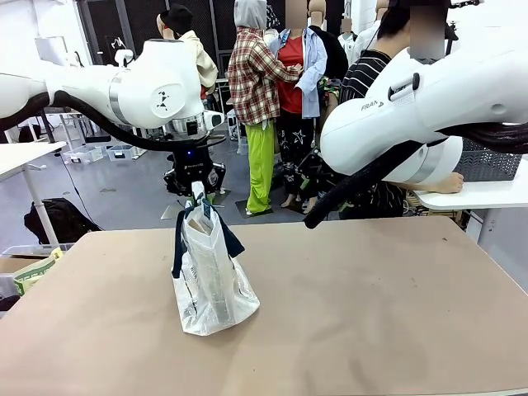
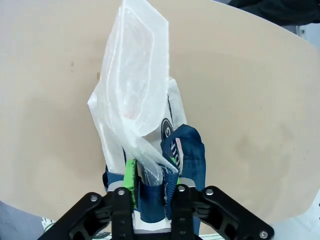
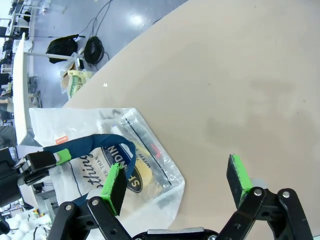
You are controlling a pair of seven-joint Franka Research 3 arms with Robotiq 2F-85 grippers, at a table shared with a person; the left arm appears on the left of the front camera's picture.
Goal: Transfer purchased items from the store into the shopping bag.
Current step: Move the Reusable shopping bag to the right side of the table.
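right fingers [image 3: 179,182] rise closest in the right wrist view, green pads spread wide with nothing between them, hanging over bare worktop [image 3: 240,85] beside the shopping bag [image 3: 120,165]. that view looks down through the bag's translucent side, where a yellowish purchased item [image 3: 141,176] and a flat printed packet show inside; the front view gives only pale shapes through the plastic there, too faint to name.

left fingers [image 2: 150,187] in their own wrist view are drawn narrow on the gathered top of the bag, green pads [image 2: 130,175] pressing the clear plastic and the navy strap handles [image 2: 190,150] between them. the front view shows the same grasp from the side: the left arm's fingers [image 1: 198,191] above the bag [image 1: 206,280], which stands toward the worktop's left half, well back from the near edge, its handles hanging down both sides.

part of the round logo is hidden by a strap in both wrist views. the right arm's fingers show in the front view beside its own black cable sleeve. a person in a striped top sits beyond the far edge.
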